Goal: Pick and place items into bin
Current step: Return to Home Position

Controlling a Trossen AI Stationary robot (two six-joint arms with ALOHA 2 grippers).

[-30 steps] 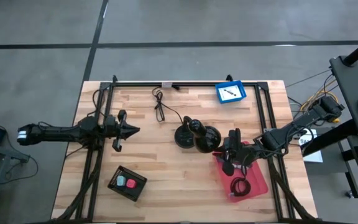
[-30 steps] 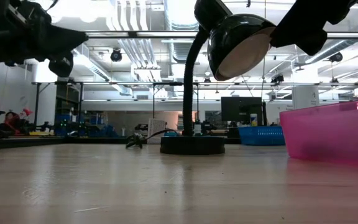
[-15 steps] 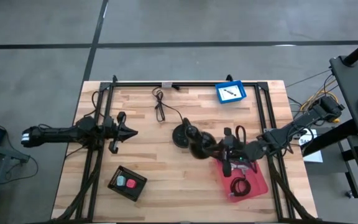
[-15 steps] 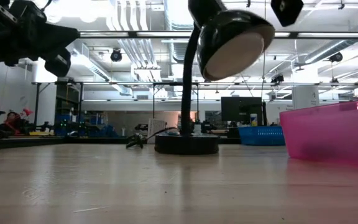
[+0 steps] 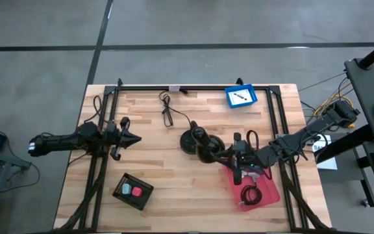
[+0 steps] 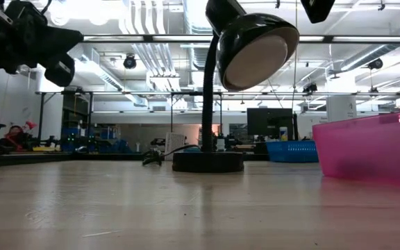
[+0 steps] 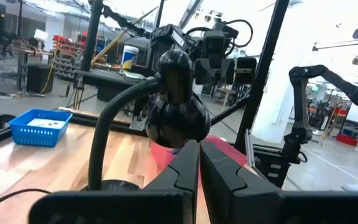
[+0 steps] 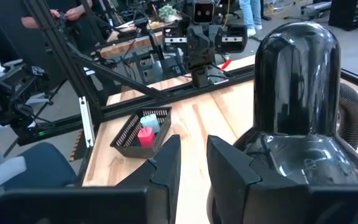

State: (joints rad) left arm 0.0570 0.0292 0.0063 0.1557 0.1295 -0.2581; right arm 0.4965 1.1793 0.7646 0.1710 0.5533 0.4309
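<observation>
A pink bin [image 5: 260, 185] sits near the table's right near corner, with a coiled black cable [image 5: 249, 194] lying in it. A pink and a pale-blue cube lie in a small black basket [image 5: 133, 190], also seen in the right wrist view [image 8: 143, 132]. My right gripper [image 5: 236, 158] is open, raised over the bin's far-left corner, right beside the black lamp's head [image 8: 297, 106]. My left gripper [image 5: 134, 138] is shut and hovers over the table's left half, pointing right. Packets, pens and the metal piece are out of view. My right gripper has one finger [image 8: 241, 171] close beside the lamp head's rounded back [image 8: 272, 155]. I cannot tell whether they touch.
The lamp's round base [image 5: 189, 140] stands mid-table, its gooseneck bending toward the bin. A thin black cord [image 5: 167, 112] lies toward the far edge, and a blue tray [image 5: 241, 96] is at the far right. Black frame rails run along both sides.
My right gripper has risen and shifted slightly toward the far edge. The lamp's head has swung toward the near-left, and its base has slid a little to the left. My left gripper has drawn back slightly toward the table's left edge.
</observation>
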